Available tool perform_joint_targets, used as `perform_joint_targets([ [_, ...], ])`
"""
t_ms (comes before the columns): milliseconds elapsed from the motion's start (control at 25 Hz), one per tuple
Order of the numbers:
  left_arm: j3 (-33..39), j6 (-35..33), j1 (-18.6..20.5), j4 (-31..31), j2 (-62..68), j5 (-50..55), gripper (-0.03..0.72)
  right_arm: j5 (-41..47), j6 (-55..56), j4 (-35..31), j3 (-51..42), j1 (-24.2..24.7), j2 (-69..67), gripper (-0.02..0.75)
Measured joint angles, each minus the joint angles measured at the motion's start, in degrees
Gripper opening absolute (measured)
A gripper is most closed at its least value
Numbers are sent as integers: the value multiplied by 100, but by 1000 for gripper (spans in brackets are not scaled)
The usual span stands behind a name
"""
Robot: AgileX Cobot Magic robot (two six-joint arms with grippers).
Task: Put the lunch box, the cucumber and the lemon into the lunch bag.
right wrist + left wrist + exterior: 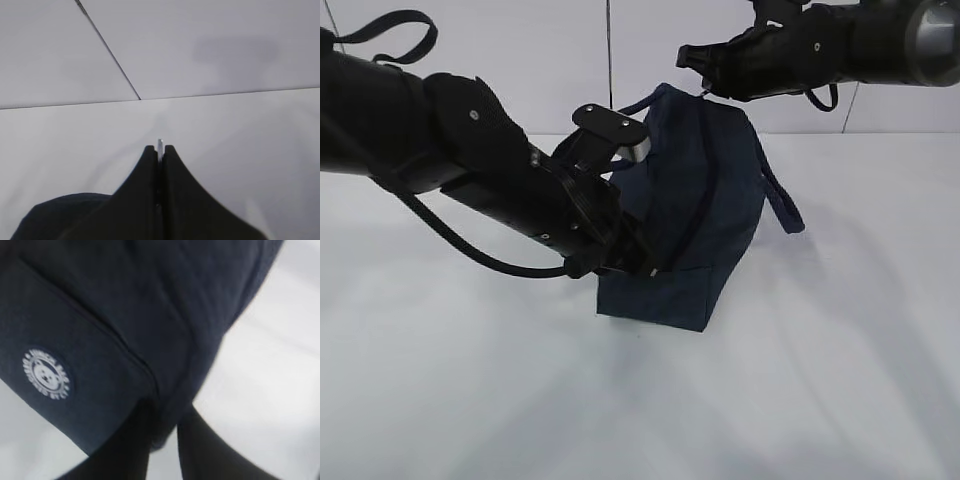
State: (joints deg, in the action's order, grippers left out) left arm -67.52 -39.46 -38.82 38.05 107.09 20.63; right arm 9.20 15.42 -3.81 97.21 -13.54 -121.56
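Observation:
The dark navy lunch bag [715,215] stands tilted at the table's middle, its zipper line [692,200] running up its side. My left gripper [638,262] is opening at the bag's lower near end; in the left wrist view the fabric [125,305] sits between its fingers [135,445]. My right gripper [692,62] is at the bag's top, shut on a thin metal piece [160,145], apparently the zipper pull. A bit of the bag [50,220] shows below it. The lunch box, cucumber and lemon are out of view.
One padded handle [782,195] hangs off the bag's right side. A round white logo patch [46,374] is on the fabric. The white table [820,380] spreads around the bag, with a white wall [520,60] behind it.

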Motion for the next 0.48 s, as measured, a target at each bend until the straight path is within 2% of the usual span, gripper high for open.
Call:
perform_joint_targets([
  [200,-309,231,28,14,-225,479,305,19,0,0,9,19,0,17],
  [480,-1335,1375,510,-31,-288,1765,344,33,0,-11,9,19,0,17],
])
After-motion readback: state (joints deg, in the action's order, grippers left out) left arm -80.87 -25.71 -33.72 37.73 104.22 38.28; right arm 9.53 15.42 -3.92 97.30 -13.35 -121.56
